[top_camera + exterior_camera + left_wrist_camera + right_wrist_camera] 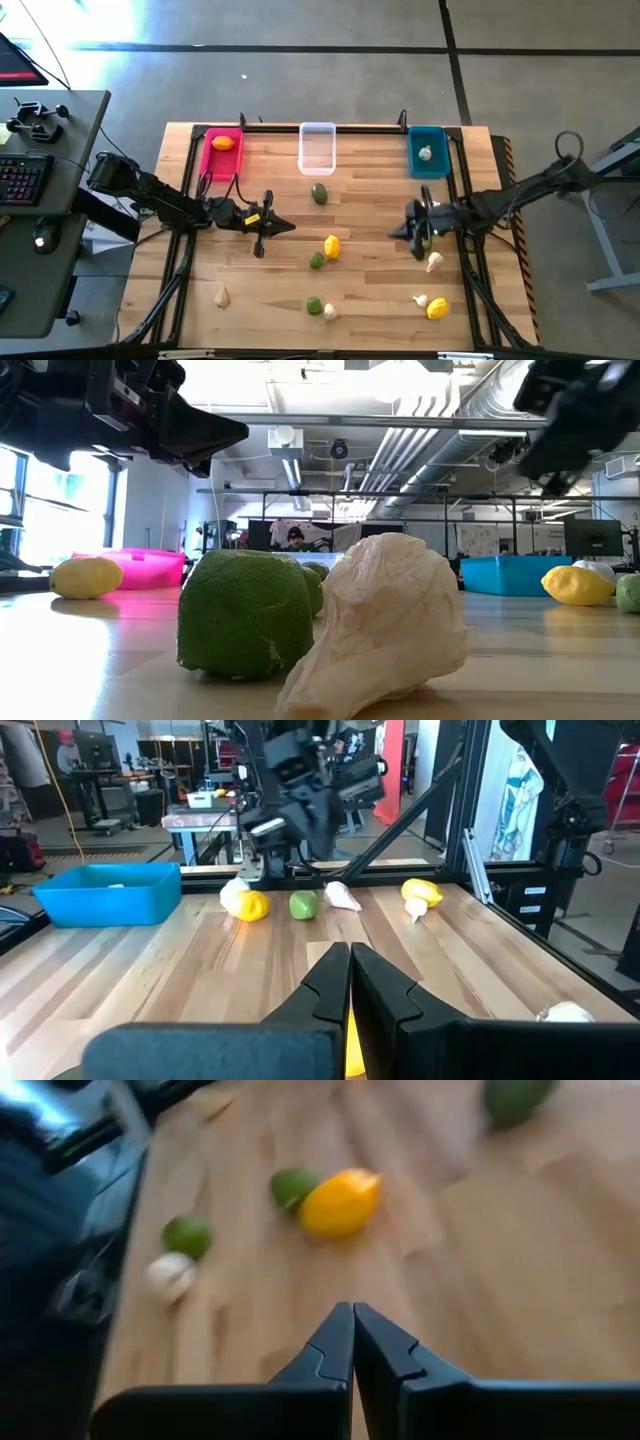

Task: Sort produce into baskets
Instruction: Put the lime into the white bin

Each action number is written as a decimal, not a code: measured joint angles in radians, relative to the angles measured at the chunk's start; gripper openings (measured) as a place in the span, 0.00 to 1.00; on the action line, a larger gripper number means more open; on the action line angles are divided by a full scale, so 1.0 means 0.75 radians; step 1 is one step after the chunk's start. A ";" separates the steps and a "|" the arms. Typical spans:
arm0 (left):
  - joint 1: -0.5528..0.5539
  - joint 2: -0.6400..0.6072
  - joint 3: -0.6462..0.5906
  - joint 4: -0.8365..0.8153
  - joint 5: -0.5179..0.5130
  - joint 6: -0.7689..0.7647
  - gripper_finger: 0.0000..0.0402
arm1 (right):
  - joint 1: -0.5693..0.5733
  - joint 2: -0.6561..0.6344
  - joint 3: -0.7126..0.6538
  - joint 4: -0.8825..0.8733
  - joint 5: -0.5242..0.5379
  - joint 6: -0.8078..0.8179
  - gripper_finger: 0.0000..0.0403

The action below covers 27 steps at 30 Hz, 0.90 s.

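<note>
Both pairs of fingers are pressed together with nothing between them: our left gripper (284,226) hangs over the table's left-centre, our right gripper (397,232) over the right-centre, each pointing toward the middle.

Along the far edge sit three bins. At 11 o'clock the pink bin (222,153) holds an orange fruit (223,143). At 12 o'clock the clear bin (317,148). At 1 o'clock the teal bin (427,153) holds a garlic bulb (425,153).

Just below the clear bin lies a green fruit (319,193). Near the table's centre a lemon (331,246) touches a second green one (317,261). At 6 o'clock a third green fruit (313,305) lies against a bulb (330,312); in the low view this pair fills the foreground.

At 4 o'clock, just below our right gripper, lies a bulb (434,262). Farther toward the near edge a small bulb (420,300) sits beside a second lemon (437,309). At 8 o'clock a lone bulb (222,297) lies well apart from the rest.
</note>
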 joint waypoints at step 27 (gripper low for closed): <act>0.000 0.000 0.000 -0.002 0.001 -0.010 0.00 | 0.294 0.754 0.565 -1.110 -0.049 0.210 0.52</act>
